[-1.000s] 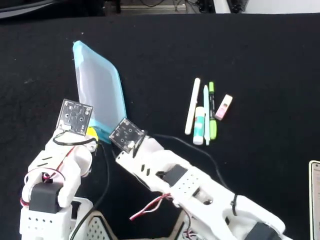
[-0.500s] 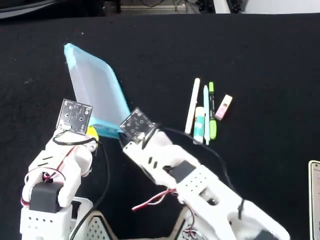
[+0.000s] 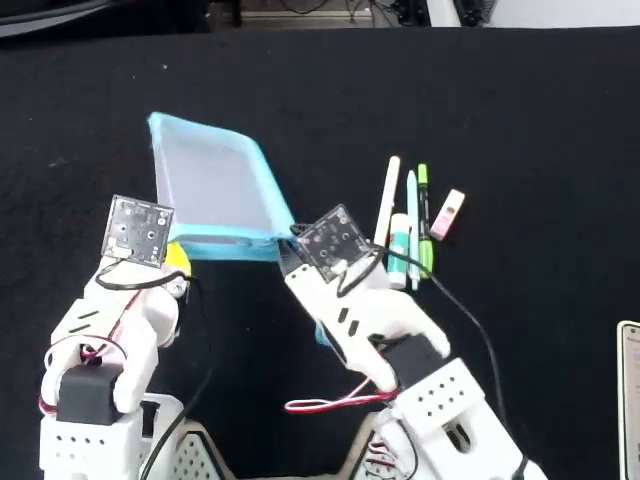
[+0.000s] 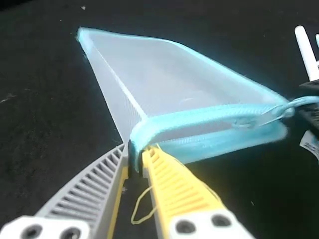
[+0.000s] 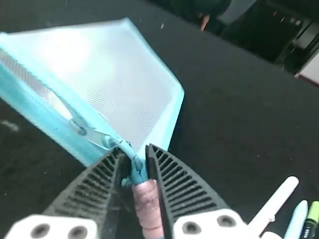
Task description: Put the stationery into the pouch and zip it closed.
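A light-blue mesh pouch (image 3: pixel 212 190) is held with its near edge above the black table, left of centre. My left gripper (image 4: pixel 135 155) is shut on the near corner of the pouch (image 4: pixel 169 94), at the zipper's end. My right gripper (image 5: pixel 133 167) is shut on the blue cord of the zipper pull (image 5: pixel 105 142), at the pouch's other near corner (image 5: pixel 94 84). In the high view the zipper edge (image 3: pixel 228 243) runs between the two arms. The stationery lies to the right: a white pen (image 3: pixel 385 210), a glue stick (image 3: pixel 399 250), a pale blue pen (image 3: pixel 412 225), a green highlighter (image 3: pixel 424 220) and a pink eraser (image 3: pixel 447 214).
A white object (image 3: pixel 630 390) shows at the table's right edge. The right arm's cable (image 3: pixel 440 300) runs just below the stationery. Open black tabletop stretches behind the pouch and to the far right.
The right gripper has moved right along the pouch's near edge, drawing the zipper pull with it. The pouch has swung round so that its zipper edge lies nearly level between the arms.
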